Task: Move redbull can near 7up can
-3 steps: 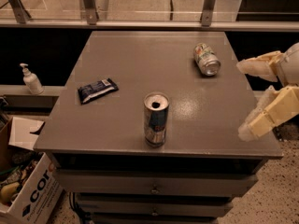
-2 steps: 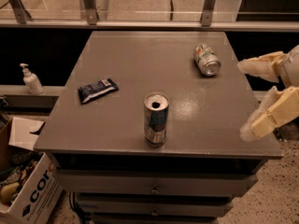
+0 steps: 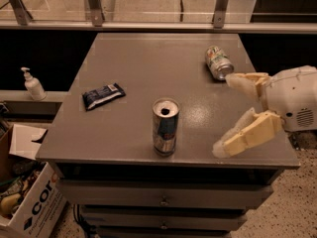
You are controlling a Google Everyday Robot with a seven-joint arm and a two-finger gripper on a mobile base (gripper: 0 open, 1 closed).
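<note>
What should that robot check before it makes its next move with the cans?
1. The pincer is open and empty, at the table's right edge: ok.
2. The redbull can stands upright near the front edge: ok.
3. The 7up can lies on its side, far right: ok, though it might roll.
4. Nothing stands between pincer and redbull can: ok.
5. The snack packet lies to the left, out of the way: ok.

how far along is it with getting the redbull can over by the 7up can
Done: nothing yet. The redbull can stands upright near the front edge of the table, well apart from the 7up can, which lies on its side at the back right. In hand: nothing; the gripper is open over the table's right side, clear of both cans. Left: grasp the redbull can, carry it and set it by the 7up can.
</note>
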